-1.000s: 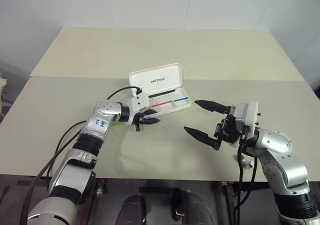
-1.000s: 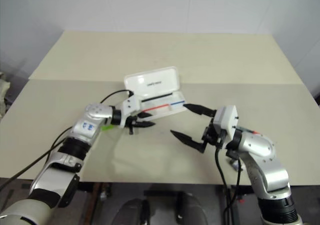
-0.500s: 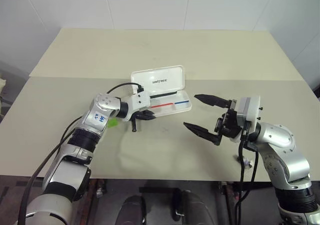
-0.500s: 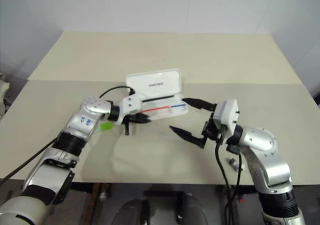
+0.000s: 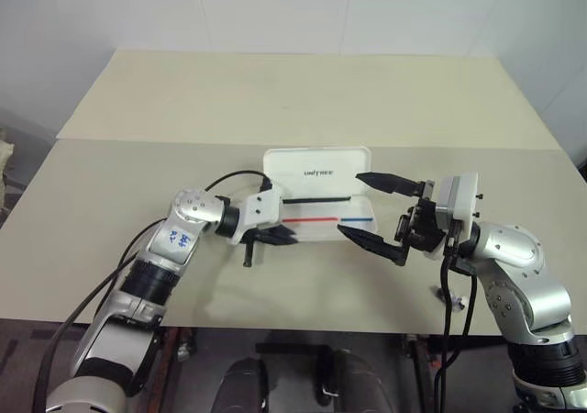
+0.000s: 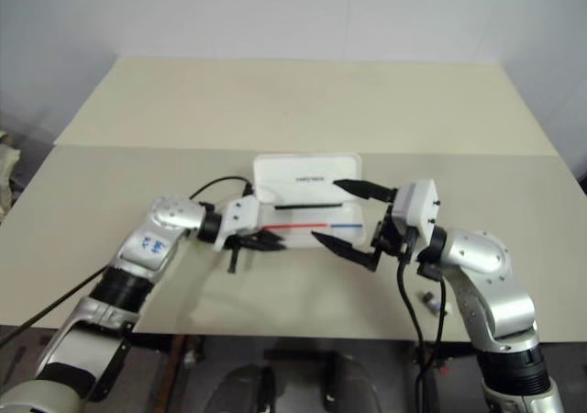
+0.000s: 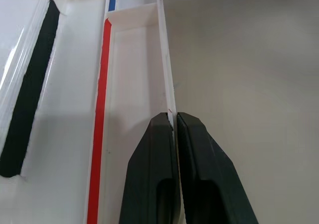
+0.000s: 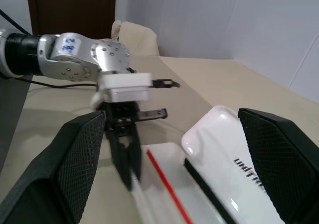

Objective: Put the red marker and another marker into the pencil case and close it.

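Observation:
The pencil case (image 5: 323,171) lies open mid-table, its lid with black lettering tilted up at the back and a black strip along the hinge. Red and blue stripes run along its tray (image 5: 367,231). My left gripper (image 5: 289,238) is shut on the tray's thin near rim (image 7: 163,59), as the left wrist view shows close up. My right gripper (image 5: 369,210) hangs open at the case's right end, one finger over the lid and one in front of the tray, touching nothing. The red marker and the other marker are hidden from view.
A small dark stub (image 5: 447,294) lies by the table's front edge beside my right arm. A black cable (image 5: 229,176) loops from my left wrist. A seam crosses the table behind the case; the far half is bare.
My left gripper closed on the tray's rim and pulled back, dragging the case to the right and nearer, and turning it square to me. The right gripper stayed put, open.

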Robot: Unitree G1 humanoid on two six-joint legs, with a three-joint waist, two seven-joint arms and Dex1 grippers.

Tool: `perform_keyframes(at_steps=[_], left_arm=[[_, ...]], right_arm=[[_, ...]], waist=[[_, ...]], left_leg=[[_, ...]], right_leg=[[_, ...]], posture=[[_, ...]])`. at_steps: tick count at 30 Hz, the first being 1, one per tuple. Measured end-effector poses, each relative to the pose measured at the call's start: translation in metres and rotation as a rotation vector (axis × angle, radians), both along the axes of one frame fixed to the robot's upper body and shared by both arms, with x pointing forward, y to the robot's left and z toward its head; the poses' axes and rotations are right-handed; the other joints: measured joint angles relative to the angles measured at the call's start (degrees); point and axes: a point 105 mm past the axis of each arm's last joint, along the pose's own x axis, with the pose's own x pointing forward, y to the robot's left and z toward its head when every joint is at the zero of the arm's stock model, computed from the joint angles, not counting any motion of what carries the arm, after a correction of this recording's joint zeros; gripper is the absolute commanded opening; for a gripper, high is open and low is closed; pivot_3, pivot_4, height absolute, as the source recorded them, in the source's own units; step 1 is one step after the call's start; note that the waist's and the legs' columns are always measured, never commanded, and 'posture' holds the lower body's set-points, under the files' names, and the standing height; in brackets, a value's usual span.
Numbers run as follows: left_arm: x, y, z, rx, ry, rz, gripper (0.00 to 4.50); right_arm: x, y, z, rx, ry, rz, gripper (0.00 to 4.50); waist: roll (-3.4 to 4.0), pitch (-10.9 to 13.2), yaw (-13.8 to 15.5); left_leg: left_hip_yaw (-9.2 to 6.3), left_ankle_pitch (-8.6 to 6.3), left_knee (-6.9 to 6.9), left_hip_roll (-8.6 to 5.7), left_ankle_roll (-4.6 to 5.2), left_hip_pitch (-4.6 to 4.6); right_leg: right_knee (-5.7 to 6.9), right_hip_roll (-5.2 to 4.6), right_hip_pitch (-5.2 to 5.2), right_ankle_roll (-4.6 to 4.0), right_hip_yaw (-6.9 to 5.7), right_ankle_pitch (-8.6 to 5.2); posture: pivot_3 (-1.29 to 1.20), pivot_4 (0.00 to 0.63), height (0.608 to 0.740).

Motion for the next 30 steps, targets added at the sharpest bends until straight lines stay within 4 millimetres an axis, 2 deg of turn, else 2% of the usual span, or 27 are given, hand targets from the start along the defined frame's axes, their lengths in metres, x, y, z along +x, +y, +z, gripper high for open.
perform_keyframes(at_steps=[4,12,17,18,20,22,30], left_arm=[[-0.007,0.004,-0.006,0.022,0.000,-0.015,0.01],[-0.001,0.004,-0.009,0.032,-0.008,0.040,0.01],[0.001,-0.003,-0.011,0.012,0.018,0.078,0.01],[0.002,-0.004,-0.011,0.011,0.023,0.085,0.53],[0.003,-0.004,-0.012,0.010,0.035,0.104,1.06],[0.002,-0.005,-0.012,0.013,0.040,0.107,1.77],[-0.006,-0.011,-0.015,0.005,0.064,0.083,4.48]], right_arm=[[0.001,-0.001,-0.001,0.001,0.004,-0.002,4.50],[0.000,-0.001,-0.002,0.002,0.010,-0.001,4.50],[-0.004,-0.008,-0.011,-0.032,0.063,0.013,4.50],[-0.006,-0.014,-0.014,-0.048,0.082,0.008,4.50],[-0.010,-0.022,-0.021,-0.078,0.115,0.004,4.50],[-0.012,-0.027,-0.023,-0.089,0.129,0.001,4.50],[-0.012,-0.028,-0.023,-0.095,0.132,0.010,4.50]], waist=[[0.00,0.00,0.10],[0.00,0.00,0.19],[0.00,0.00,0.45],[-0.01,0.00,0.48],[-0.01,0.00,0.37],[-0.01,0.00,0.24],[-0.01,0.00,0.22]], left_leg=[[-0.03,0.05,0.01,0.02,-0.03,0.02],[-0.02,0.06,0.05,0.02,-0.01,0.01],[-0.05,0.06,0.21,0.01,0.02,-0.04],[-0.06,0.05,0.25,0.01,0.05,-0.06],[-0.03,0.02,0.30,0.01,0.09,-0.07],[0.00,0.02,0.32,0.02,0.10,-0.06],[0.02,0.06,0.36,0.08,0.03,-0.04]], right_leg=[[0.03,0.01,0.00,-0.08,-0.01,0.04],[0.03,0.01,0.00,-0.06,0.01,0.05],[0.04,-0.02,0.01,-0.04,-0.01,0.08],[0.03,-0.03,0.02,-0.02,0.00,0.09],[0.01,-0.03,0.02,0.00,0.03,0.10],[0.01,-0.02,0.02,0.00,0.06,0.10],[0.02,0.05,0.02,-0.08,0.15,0.09]], posture=[[0.00,0.150,0.740],[0.00,0.150,0.740],[0.00,0.150,0.740],[0.00,0.150,0.740],[0.00,0.150,0.740],[0.00,0.150,0.740],[0.00,0.150,0.740]])
